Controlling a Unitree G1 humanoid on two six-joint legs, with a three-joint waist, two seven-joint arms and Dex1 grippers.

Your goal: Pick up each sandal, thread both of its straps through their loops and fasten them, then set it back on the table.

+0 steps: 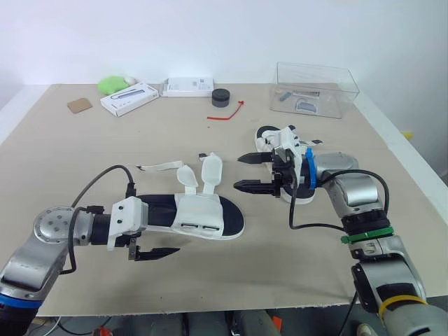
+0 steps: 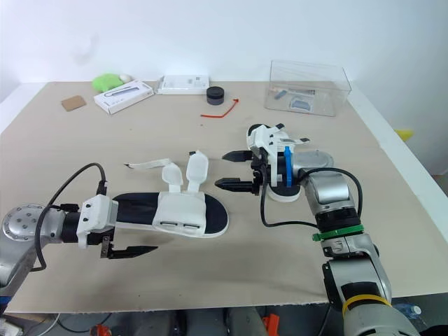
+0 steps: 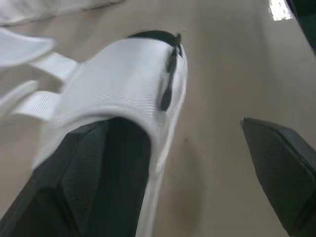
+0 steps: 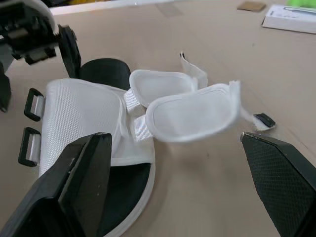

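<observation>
A white sandal with a black footbed (image 1: 199,213) lies on the table, its two wide straps (image 1: 210,172) standing up unfastened and a thin strap (image 1: 157,166) trailing behind. My left gripper (image 1: 150,234) is open at the sandal's heel end, with one finger over the footbed and the other finger (image 1: 155,253) off its near side. My right gripper (image 1: 250,172) is open just right of the straps (image 4: 190,111), holding nothing. A second white sandal (image 1: 278,142) lies behind the right gripper, partly hidden by the wrist.
Along the far edge stand a clear plastic box (image 1: 315,87), a black round object (image 1: 221,97), two white boxes (image 1: 129,98), a green object (image 1: 110,85) and a brown card (image 1: 79,105). A red tie (image 1: 227,112) lies near them.
</observation>
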